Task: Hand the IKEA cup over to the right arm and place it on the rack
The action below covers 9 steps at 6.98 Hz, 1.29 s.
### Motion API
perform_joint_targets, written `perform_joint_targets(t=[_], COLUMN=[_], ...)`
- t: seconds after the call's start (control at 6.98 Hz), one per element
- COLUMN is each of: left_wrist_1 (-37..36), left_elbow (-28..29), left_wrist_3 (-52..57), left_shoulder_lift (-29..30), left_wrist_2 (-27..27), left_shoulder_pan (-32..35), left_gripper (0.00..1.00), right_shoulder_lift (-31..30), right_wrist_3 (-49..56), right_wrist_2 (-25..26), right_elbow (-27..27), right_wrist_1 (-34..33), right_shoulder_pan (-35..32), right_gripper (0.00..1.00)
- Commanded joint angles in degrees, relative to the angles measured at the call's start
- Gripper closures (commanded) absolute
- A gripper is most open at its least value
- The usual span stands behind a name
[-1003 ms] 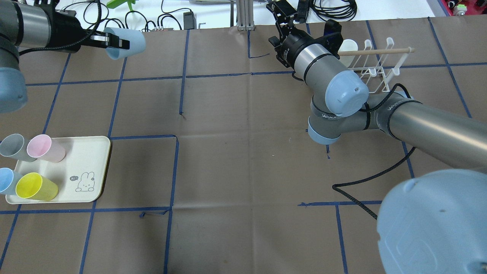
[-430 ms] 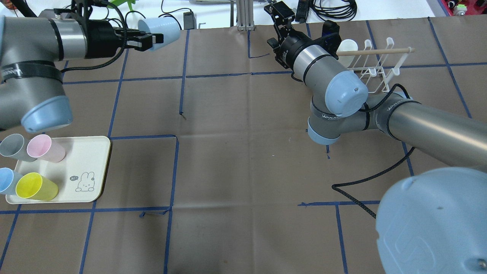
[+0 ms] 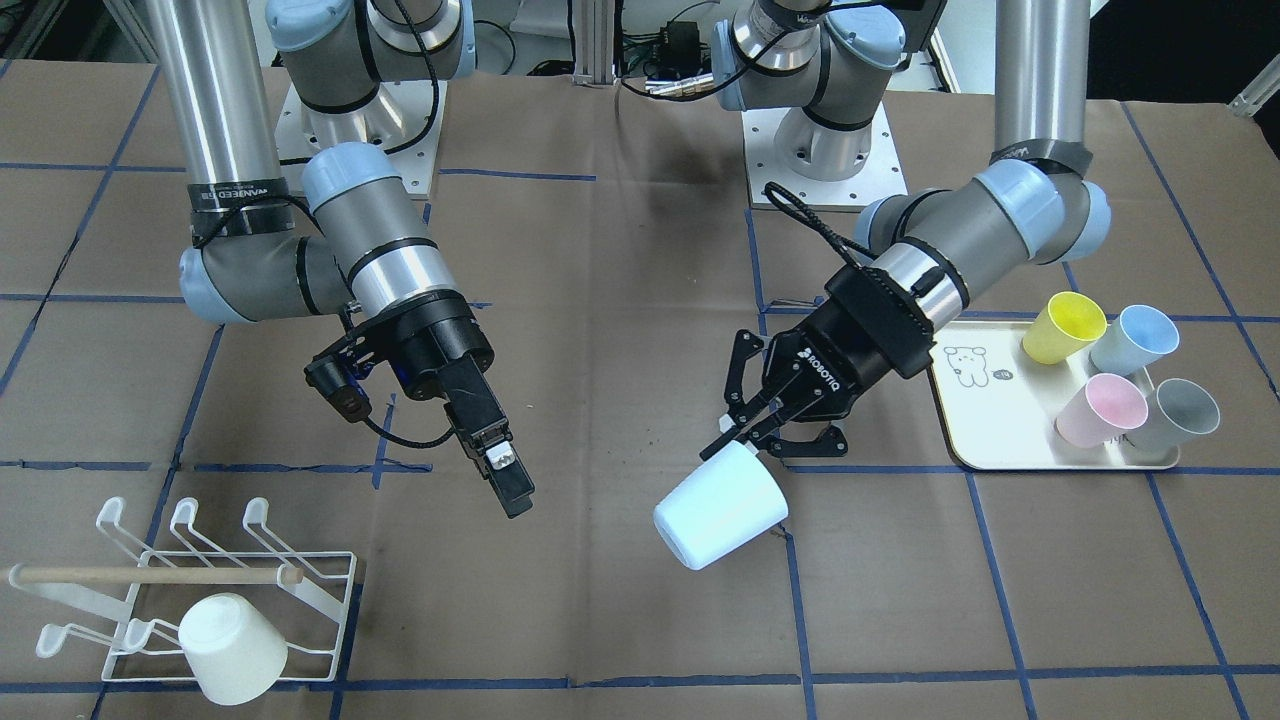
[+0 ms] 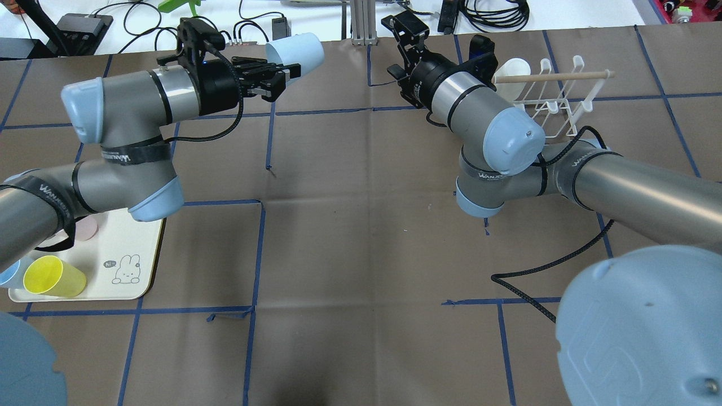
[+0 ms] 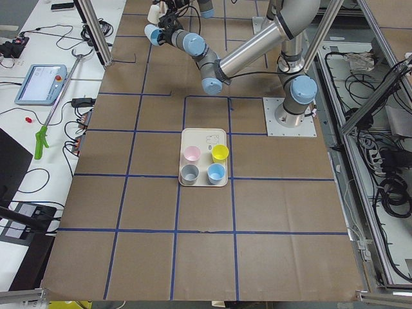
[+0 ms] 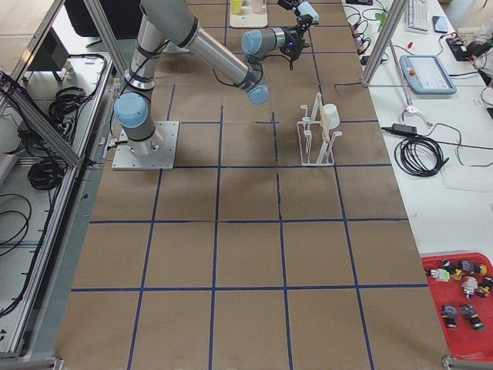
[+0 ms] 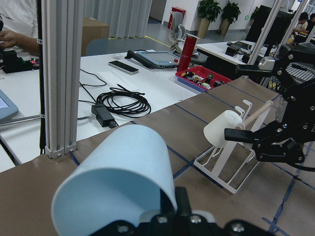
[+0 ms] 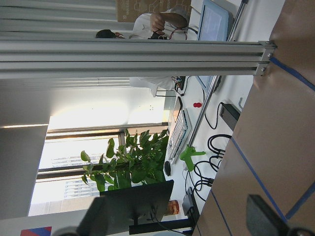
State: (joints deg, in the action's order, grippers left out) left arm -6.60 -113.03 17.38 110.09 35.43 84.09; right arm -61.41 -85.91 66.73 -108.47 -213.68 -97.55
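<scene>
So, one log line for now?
stage: before handover | left gripper: shut on blue cup | right gripper: open | rack: white cup

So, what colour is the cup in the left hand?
The cup is pale blue; the left wrist view shows it best.

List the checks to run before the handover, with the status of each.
1. Grip: left gripper shut on blue cup at its rim: ok.
2. Receiver: right gripper open, by the wrist views: ok.
3. Gap between blue cup and right gripper: ok.
4. Alignment of right gripper with blue cup: not ok, offset to one side.
5. Free prongs on rack: ok, only one white cup on it.
</scene>
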Motion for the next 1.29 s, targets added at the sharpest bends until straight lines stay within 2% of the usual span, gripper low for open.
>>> perform_joint_targets(t=[0.0,0.29,0.86,1.15], left_wrist_1=[-7.1,-9.4,-10.1,-11.2], left_elbow=[-0.1,-0.2,-0.4,-1.1], left_wrist_3=[-4.4,-5.4,-6.7,-6.9], left_shoulder_lift=[2.5,3.1,3.1,3.1], left_wrist_2=[5.9,6.0,5.5,5.8], left_shoulder_pan=[5.0,6.0,6.1,6.1], left_gripper=[0.96,0.96,0.96,0.96], right_shoulder_lift=[0.8,1.2,2.9,3.7], right_wrist_3=[-0.5,-4.8,-5.1,-5.1], right_wrist_2=[-0.8,-2.9,-3.0,-3.0], right_elbow=[-0.1,0.1,0.6,2.6], right_wrist_1=[0.1,0.2,0.4,0.9], right_shoulder_pan=[0.0,0.0,-0.5,-1.3], right_gripper=[0.0,0.01,0.01,0.01])
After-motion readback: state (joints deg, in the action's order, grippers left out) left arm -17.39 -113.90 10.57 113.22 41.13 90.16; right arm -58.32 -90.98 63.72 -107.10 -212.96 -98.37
